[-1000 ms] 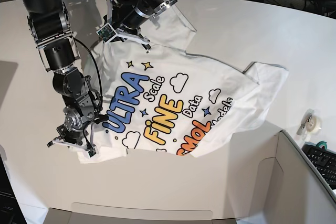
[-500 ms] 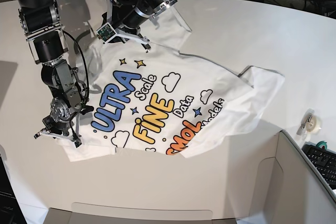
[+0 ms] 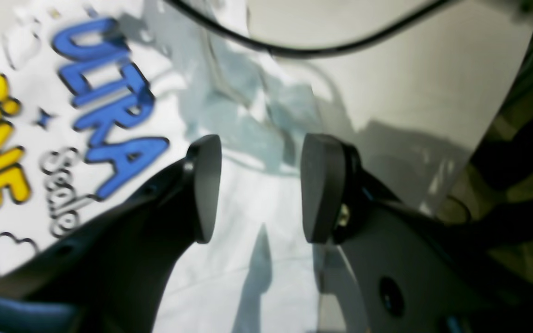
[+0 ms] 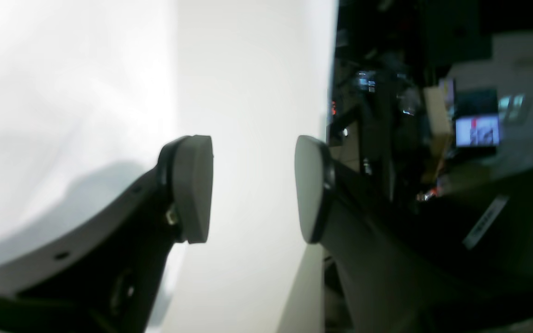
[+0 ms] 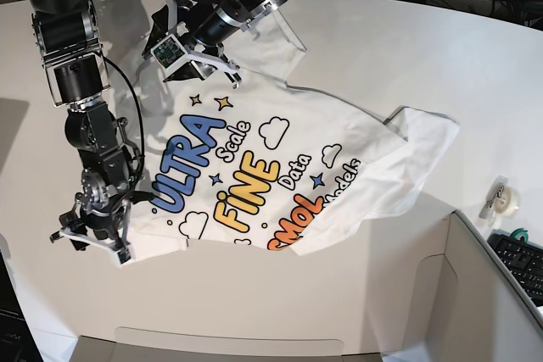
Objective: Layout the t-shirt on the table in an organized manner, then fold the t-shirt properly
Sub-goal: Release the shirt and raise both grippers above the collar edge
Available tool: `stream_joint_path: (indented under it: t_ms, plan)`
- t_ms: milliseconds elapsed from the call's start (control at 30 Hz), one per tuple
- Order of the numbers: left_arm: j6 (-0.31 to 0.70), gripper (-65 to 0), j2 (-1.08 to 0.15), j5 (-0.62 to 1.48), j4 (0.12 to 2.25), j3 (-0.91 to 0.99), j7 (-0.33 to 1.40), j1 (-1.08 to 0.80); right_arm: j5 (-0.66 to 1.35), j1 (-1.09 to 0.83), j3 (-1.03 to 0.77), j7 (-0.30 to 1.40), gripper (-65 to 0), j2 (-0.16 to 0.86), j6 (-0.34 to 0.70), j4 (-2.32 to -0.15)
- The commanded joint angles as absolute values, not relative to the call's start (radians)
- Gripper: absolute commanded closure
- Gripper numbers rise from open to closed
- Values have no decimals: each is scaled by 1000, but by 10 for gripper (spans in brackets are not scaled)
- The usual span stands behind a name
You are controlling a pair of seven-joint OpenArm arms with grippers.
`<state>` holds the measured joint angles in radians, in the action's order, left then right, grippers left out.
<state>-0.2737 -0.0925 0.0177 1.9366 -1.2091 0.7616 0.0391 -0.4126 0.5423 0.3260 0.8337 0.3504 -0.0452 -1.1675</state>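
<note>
The white t-shirt (image 5: pixel 339 158) lies print-up and slanted on the table (image 5: pixel 382 40), its "ULTRA FINE SMOL" words readable and one sleeve folded at the right. My left gripper (image 5: pixel 193 41) hovers open over the shirt's top corner near the stars. In the left wrist view its pads (image 3: pixel 207 185) stand apart above white fabric (image 3: pixel 257 277), with nothing between them. My right gripper (image 5: pixel 89 243) is open at the shirt's lower-left corner. The right wrist view shows that gripper (image 4: pixel 252 189) with pale, blurred surface (image 4: pixel 248 69) below it and the dark room beyond the table.
A grey box-like bin (image 5: pixel 475 294) fills the lower right corner. A tape roll (image 5: pixel 506 200) and a black keyboard (image 5: pixel 522 262) lie near the right edge. A black cable (image 3: pixel 303 48) crosses the top of the left wrist view. The table's edge (image 4: pixel 329 69) runs left of my right gripper.
Both grippers have gone from shut on the shirt's edge to open and let it go. The shirt has slid left and settled flatter. The right arm has shifted lower-left.
</note>
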Motion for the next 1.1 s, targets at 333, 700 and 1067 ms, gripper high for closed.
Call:
stream_joint_path:
  t_ms: [333,700,1067]
  plan:
    - [-280,-190,-219,-309,2029,-1012,776,-33,-404,183,94,1000,-283,119,182,-1787]
    - [-277,-75,-282,-420,2014,-588,762,-111,-401,-160,133,1010,0,-105,232,-2011]
    - [-277,0,-308,-401,1767,-302,743,-108,-400,-300,268,1009,0,-156,225,-2012]
